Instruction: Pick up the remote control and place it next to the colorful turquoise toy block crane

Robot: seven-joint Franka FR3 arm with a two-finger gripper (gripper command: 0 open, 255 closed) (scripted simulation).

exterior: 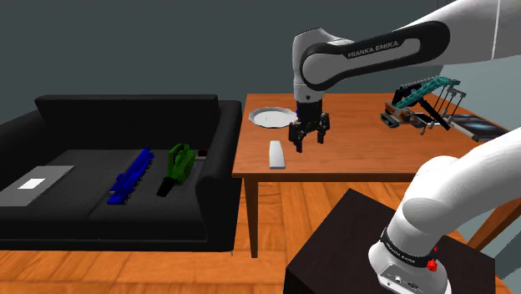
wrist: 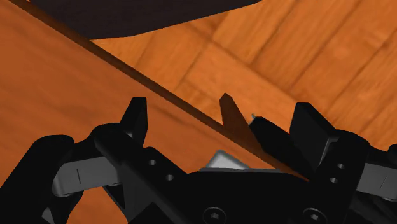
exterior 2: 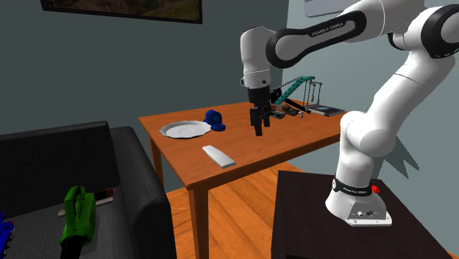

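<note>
White Franka arm [exterior: 455, 188], dark grey joint bands, white "FRANKA EMIKA" lettering [exterior: 373, 48] on the dark link at upper centre. Mostly black gripper [exterior: 310, 142], hex screws [wrist: 217, 216] in its body. Red dot [exterior: 432, 266] near the base, probably a button.

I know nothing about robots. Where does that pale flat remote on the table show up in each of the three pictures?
Shoulder view: the remote lies near the table's front edge, lower left of the gripper.
Second exterior view: the remote lies by the near edge, lower left of the gripper.
Wrist view: its pale corner shows between the open fingers.
Shared landmark: the black gripper.
</note>
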